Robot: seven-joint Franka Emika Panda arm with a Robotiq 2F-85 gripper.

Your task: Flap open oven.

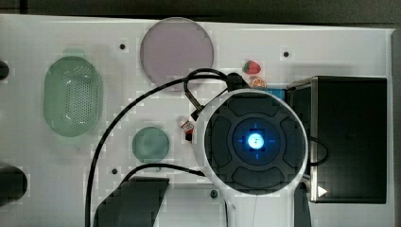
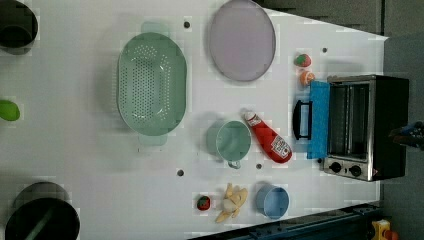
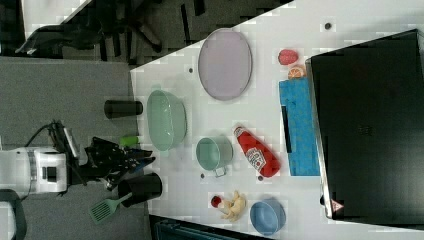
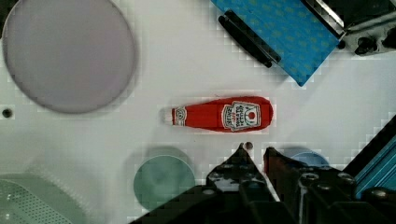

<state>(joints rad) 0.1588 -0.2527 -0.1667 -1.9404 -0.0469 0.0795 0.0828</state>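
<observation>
The oven [image 2: 382, 127] stands at the left view's right, a black box with a silver front frame and two black knobs. Its blue-tinted door [image 2: 319, 120] hangs folded down flat toward the table, and the dark bar handle [image 2: 301, 120] points away from the cavity. In the wrist view the door [image 4: 285, 37] and its handle [image 4: 250, 39] lie beyond a ketchup bottle [image 4: 219, 114]. My gripper [image 4: 255, 151] hovers high above the table, clear of the oven, with its fingers close together and nothing between them. The arm's round top [image 1: 255, 139] covers the oven's front in the top view.
The ketchup bottle [image 2: 269, 137] lies in front of the door, with a green cup [image 2: 232, 141] beside it. A green colander [image 2: 151, 84], a purple plate [image 2: 242, 40], a strawberry [image 2: 302, 60], an orange slice [image 2: 307, 77], a blue bowl [image 2: 273, 201] and a banana [image 2: 232, 202] are spread over the white table [image 2: 90, 165].
</observation>
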